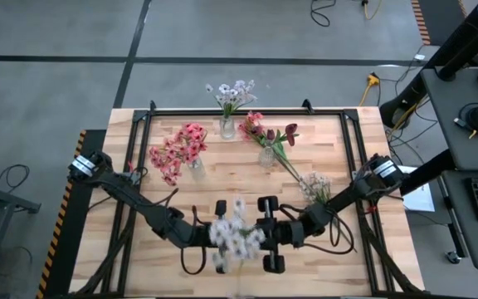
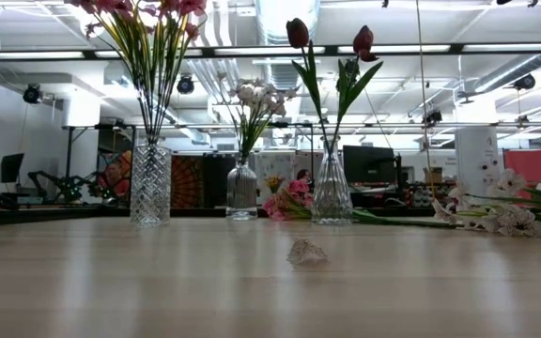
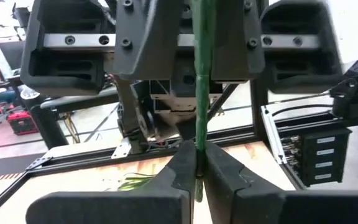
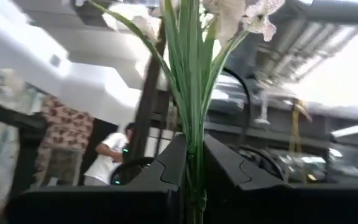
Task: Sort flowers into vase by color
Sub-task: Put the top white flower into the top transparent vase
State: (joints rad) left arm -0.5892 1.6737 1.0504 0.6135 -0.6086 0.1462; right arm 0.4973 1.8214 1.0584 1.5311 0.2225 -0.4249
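Note:
A white-blossomed flower [image 1: 235, 237] is held above the table's near middle, where my two grippers meet. My left gripper [image 3: 199, 163] comes from the left and is shut on its green stalk. My right gripper [image 4: 193, 155] comes from the right, shut on the same stalk, and shows facing the left one [image 3: 201, 62]. At the far side stand three glass vases: one with pink flowers [image 1: 191, 149], one with white flowers [image 1: 226, 124], and one with dark red blooms [image 1: 265, 154]. Neither gripper shows in the low view. My left gripper pinches the thin green stalk [image 3: 198, 146] between its two fingertips, coming level from the table's left and lying across it. The stalk runs on to the right gripper and is lifted clear of the table. My right gripper pinches the bundle of green stalk and leaves [image 4: 192, 140] between its two fingers, coming from the table's right. The white blossoms [image 4: 229, 15] stand above the fingers. The flower is clear of the table.
Another white flower [image 1: 314, 184] lies on the table at the right, its stalk pointing away from the red-bloom vase. A pink flower [image 2: 289, 202] lies behind the vases. A small fallen petal [image 2: 306, 252] rests mid-table. A black frame [image 1: 247, 110] rims the tabletop.

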